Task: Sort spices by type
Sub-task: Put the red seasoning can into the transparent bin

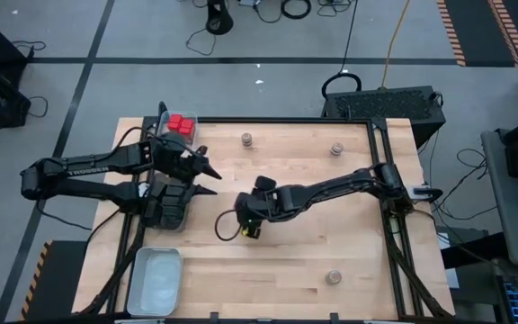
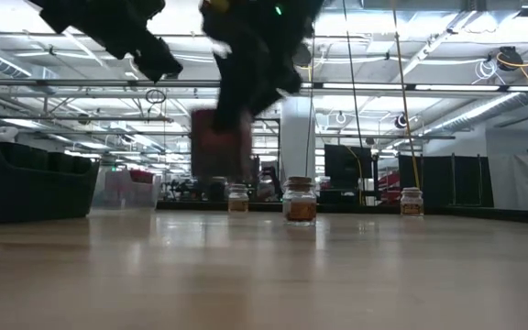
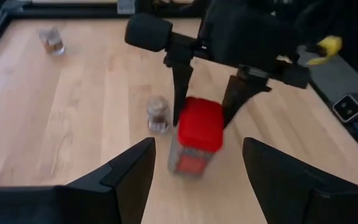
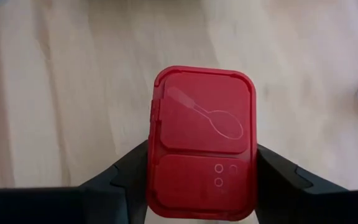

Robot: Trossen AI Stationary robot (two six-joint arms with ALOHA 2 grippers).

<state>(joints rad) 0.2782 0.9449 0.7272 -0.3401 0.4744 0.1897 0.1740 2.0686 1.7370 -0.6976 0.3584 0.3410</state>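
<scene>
Pale wood table (image 1: 349, 243) under me, cables trailing over the grey floor around it. My right claw (image 4: 201, 180) sits near the table's middle, its two fingers pressed against the sides of a red tin (image 4: 202, 149), one on each side; the lid with its spoon outline faces my wrist camera. From level with the table top the tin (image 2: 220, 145) looks clear of the wood. My left claw (image 1: 207, 178) hangs just to the left of it with its fingers spread apart and nothing between them, pointing toward the tin. At the far left corner a clear tray (image 1: 190, 120) holds several more red tins (image 1: 182, 124). Four small round jars stand apart on the wood: two along the far edge (image 1: 247, 139) (image 1: 336, 148), one near the middle and one near the right front (image 1: 333, 276). A pale tray (image 1: 156, 280) sits at the near left corner
</scene>
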